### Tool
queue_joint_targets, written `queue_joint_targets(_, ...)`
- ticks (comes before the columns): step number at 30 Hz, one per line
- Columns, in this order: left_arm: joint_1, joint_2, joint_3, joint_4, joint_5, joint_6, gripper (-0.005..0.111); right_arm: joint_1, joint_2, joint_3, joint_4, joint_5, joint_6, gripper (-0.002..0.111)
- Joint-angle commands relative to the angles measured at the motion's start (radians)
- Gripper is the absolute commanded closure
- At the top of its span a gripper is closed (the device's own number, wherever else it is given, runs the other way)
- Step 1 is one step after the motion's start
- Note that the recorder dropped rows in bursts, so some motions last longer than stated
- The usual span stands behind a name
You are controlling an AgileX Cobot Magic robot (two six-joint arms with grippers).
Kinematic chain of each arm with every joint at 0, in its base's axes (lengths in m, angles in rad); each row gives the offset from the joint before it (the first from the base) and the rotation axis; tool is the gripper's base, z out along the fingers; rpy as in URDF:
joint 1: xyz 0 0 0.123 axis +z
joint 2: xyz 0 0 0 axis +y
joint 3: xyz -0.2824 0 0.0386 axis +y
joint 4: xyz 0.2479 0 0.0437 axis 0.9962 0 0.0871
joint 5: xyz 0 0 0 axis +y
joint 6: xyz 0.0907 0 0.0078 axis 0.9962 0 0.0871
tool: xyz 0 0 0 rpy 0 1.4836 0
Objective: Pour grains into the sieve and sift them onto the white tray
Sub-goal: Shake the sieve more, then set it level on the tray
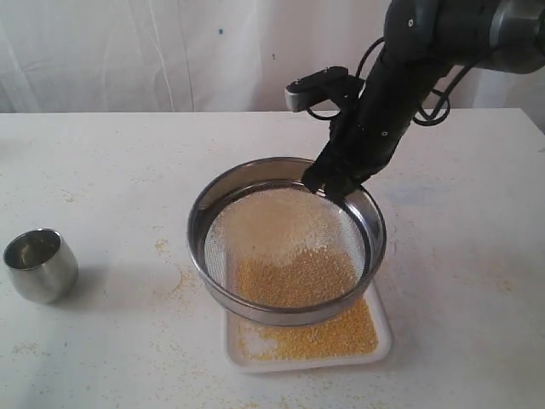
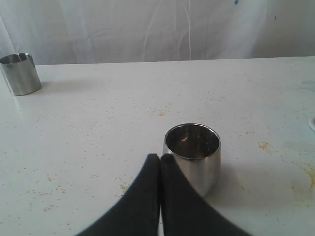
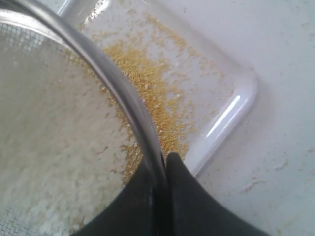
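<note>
The white tray (image 1: 306,365) is holding yellow grains (image 1: 341,336) beneath the sieve (image 1: 281,313); your right fingers (image 3: 197,206) are pinching its rim; your left fingers (image 2: 142,196) are sitting closed, gripping nothing.

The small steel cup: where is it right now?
In the exterior view the steel cup stands upright on the left of the table, well clear of the sieve; the left wrist view shows it just beyond the shut left gripper.
</note>
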Motion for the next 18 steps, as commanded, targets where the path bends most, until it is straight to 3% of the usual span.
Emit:
queue_joint_targets(1,0.001,-0.005,0.003,-0.008,0.003,0.0,0.107,-0.024,-0.02,-0.004,-0.115,-0.129,0.328,0.108)
queue_joint_targets(3,0.001,-0.005,0.003,-0.008,0.003,0.0,0.107,-0.02,-0.02,-0.004,-0.05,-0.052,0.225,0.108)
queue_joint_targets(6,0.001,-0.005,0.003,-0.008,0.003,0.0,0.107,-0.013,-0.018,-0.004,0.081,0.091,-0.08,0.108)
queue_joint_targets(8,0.001,-0.005,0.003,-0.008,0.003,0.0,0.107,-0.02,-0.018,-0.004,0.028,0.026,-0.01,0.108)
queue_joint_targets(11,0.001,-0.005,0.003,-0.008,0.003,0.0,0.107,-0.038,-0.018,-0.004,-0.122,-0.085,0.317,0.108)
queue_joint_targets(12,0.001,-0.005,0.003,-0.008,0.003,0.0,0.107,-0.038,-0.018,-0.004,-0.116,-0.073,0.343,0.108)
queue_joint_targets(15,0.001,-0.005,0.003,-0.008,0.003,0.0,0.107,-0.021,-0.018,-0.004,0.049,0.106,-0.016,0.108)
queue_joint_targets(18,0.001,-0.005,0.003,-0.008,0.003,0.0,0.107,-0.022,-0.016,-0.004,0.029,0.068,0.015,0.108)
